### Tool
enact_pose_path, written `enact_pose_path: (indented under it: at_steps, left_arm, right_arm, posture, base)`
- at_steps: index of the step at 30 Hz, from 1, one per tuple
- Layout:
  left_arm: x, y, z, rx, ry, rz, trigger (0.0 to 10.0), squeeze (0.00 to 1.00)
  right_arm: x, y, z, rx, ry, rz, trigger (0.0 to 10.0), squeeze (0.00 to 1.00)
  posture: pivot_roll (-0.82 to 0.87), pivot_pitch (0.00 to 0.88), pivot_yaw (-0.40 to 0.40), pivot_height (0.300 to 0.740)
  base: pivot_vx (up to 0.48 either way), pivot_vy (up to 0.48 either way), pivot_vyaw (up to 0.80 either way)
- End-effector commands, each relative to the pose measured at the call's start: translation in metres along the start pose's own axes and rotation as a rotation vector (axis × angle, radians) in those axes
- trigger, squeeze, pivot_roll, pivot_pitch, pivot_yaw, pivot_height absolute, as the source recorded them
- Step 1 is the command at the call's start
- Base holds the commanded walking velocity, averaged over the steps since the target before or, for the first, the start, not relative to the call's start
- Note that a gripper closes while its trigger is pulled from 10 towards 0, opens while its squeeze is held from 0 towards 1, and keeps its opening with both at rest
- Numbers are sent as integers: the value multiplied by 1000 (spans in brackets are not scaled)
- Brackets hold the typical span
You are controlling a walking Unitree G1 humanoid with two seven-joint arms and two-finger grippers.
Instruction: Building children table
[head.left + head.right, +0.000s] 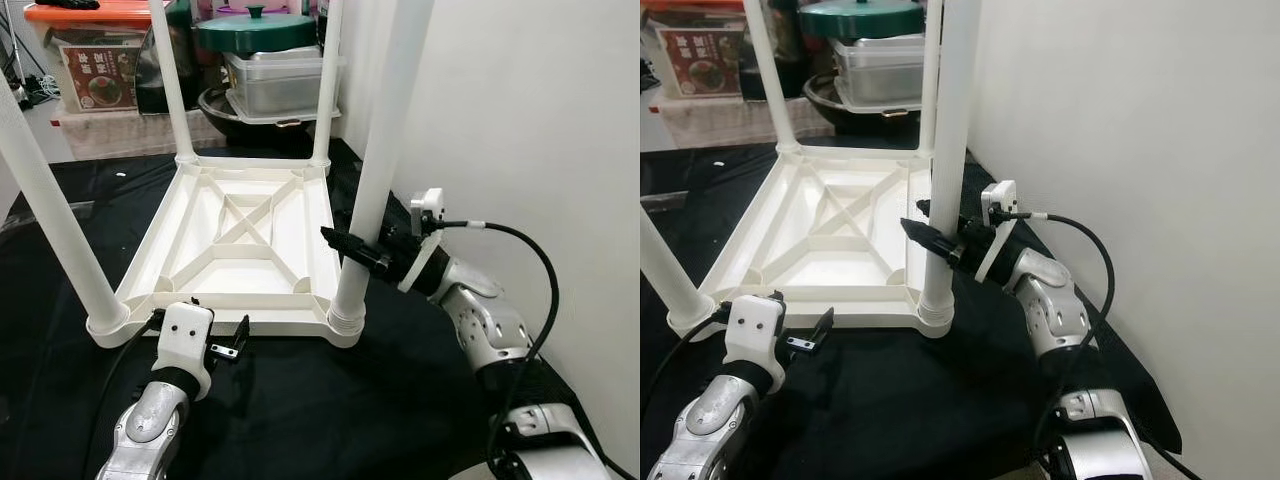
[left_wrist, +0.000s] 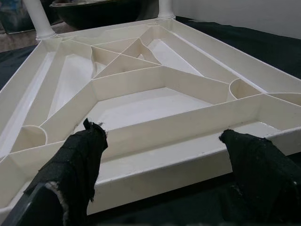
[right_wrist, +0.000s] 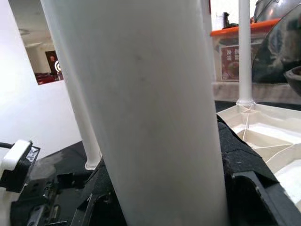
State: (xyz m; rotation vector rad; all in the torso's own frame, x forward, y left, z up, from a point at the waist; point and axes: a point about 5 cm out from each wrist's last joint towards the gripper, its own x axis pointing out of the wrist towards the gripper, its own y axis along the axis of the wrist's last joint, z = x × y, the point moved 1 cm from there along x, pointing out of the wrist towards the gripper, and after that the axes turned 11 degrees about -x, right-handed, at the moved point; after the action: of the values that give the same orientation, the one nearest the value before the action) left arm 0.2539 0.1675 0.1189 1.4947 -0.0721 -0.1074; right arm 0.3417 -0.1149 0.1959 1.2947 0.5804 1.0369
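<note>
White table upside down, right gripper holding a leg.

The left gripper [image 1: 225,338] is spread wide open just before the near edge of the upside-down white table top [image 1: 245,235] and holds nothing. The right gripper [image 1: 930,236] is closed around the near right table leg [image 1: 385,150], well above its socket. The table top lies on a black cloth [image 1: 320,410], its crossed ribs facing up and all four legs standing tall.
</note>
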Motion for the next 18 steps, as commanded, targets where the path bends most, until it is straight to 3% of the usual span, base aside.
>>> enact_pose_path:
  at_steps: [1,3,4,8,18]
  left_arm:
    - [-2,-5,-5,24,4,-22,10000,0]
    - [-1,-5,-5,23,4,-23,10000,0]
    - [-1,-5,-5,22,2,-23,10000,0]
    - [0,-5,-4,19,4,-22,10000,0]
    - [-4,-7,-5,7,16,-28,10000,0]
  right_arm:
    - [-3,-23,-21,56,123,-96,0,0]
    - [-3,-23,-25,53,159,-99,0,0]
    - [-2,-22,-31,34,238,-107,0,0]
    - [1,-21,-33,15,286,-115,0,0]
    - [4,-23,-33,93,229,-100,0,0]
  posture:
    - [105,0,-54,740]
    - [105,0,-54,740]
    - [104,0,-55,740]
    - [110,0,-63,740]
    - [112,0,-67,740]
  base:
    - [0,0,0]
    - [0,0,0]
    - [0,0,0]
    - [0,0,0]
    - [0,0,0]
